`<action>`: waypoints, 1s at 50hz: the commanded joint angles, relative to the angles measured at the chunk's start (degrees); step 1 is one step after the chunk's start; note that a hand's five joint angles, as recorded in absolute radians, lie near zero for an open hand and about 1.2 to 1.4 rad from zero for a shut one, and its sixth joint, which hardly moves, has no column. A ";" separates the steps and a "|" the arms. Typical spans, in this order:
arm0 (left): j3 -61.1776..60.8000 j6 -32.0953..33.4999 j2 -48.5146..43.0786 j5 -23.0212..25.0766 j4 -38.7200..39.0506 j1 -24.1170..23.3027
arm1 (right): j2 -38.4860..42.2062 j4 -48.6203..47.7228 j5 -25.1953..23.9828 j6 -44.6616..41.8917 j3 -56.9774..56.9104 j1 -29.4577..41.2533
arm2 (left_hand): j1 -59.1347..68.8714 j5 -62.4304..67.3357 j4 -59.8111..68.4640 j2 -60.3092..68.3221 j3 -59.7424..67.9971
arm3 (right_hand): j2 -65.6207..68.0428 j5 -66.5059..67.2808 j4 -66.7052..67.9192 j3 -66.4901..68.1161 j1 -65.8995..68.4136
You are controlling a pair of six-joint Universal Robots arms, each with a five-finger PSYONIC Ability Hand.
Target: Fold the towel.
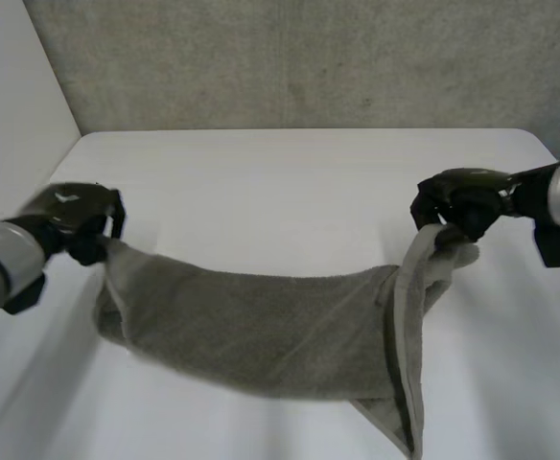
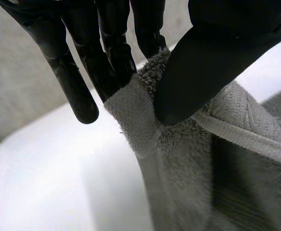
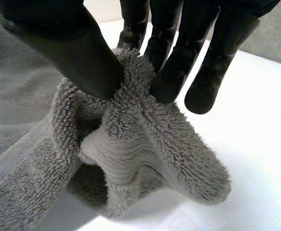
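A grey towel [image 1: 261, 331] hangs stretched between my two hands above the white table [image 1: 299, 182], sagging in the middle with a fold drooping at its right end. My left hand [image 1: 74, 220] pinches the towel's left corner; in the left wrist view the thumb [image 2: 198, 72] presses the hemmed corner [image 2: 135, 115] against the fingers [image 2: 111, 53]. My right hand [image 1: 457, 206] grips the right corner; in the right wrist view the thumb [image 3: 78, 53] and fingers [image 3: 174, 53] squeeze a bunch of the fluffy towel [image 3: 145, 139].
A grey wall [image 1: 309, 57] stands behind the table's far edge, and a white side wall [image 1: 11, 105] runs along the left. Bare tabletop lies beyond the towel.
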 commanded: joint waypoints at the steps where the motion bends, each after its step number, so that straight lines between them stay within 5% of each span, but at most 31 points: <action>1: 9.03 0.00 -9.85 -9.25 3.33 -4.20 | 6.38 -14.65 11.03 6.71 -6.66 3.60 | 11.60 11.19 10.27 10.24 10.37 | 4.68 4.27 3.24 3.69 2.93; 8: 20.98 -1.32 -13.28 -11.63 3.68 -4.29 | 7.70 -29.05 14.90 18.46 -15.18 4.40 | 11.60 11.19 10.27 10.24 10.37 | 4.68 4.27 3.24 3.69 2.93; 14: 31.10 -11.76 -12.85 -14.09 4.47 -4.20 | 4.63 -48.21 19.64 39.20 -17.48 3.78 | 11.60 11.19 10.27 10.24 10.37 | 4.68 4.27 3.24 3.69 2.93; 17: 33.48 -15.46 -12.15 -14.54 4.13 -4.38 | 3.66 -50.10 20.01 43.71 -17.66 3.70 | 11.60 11.19 10.27 10.24 10.37 | 4.68 4.27 3.24 3.69 2.93; 31: 21.55 -16.35 -4.24 -13.66 3.42 -4.82 | 0.33 -29.73 19.75 28.00 -15.47 3.88 | 11.60 11.19 10.27 10.24 10.37 | 4.68 4.27 3.24 3.69 2.93; 40: 17.05 -16.18 -0.98 -13.57 3.95 -4.82 | -1.88 -28.74 19.30 27.64 -13.71 3.52 | 11.60 11.19 10.27 10.24 10.37 | 4.68 4.27 3.24 3.69 2.93; 50: 14.25 -16.09 -5.45 -13.66 4.12 -5.17 | 6.63 -29.71 19.56 22.03 -13.71 3.43 | 11.60 11.19 10.27 10.24 10.37 | 4.68 4.27 3.24 3.69 2.93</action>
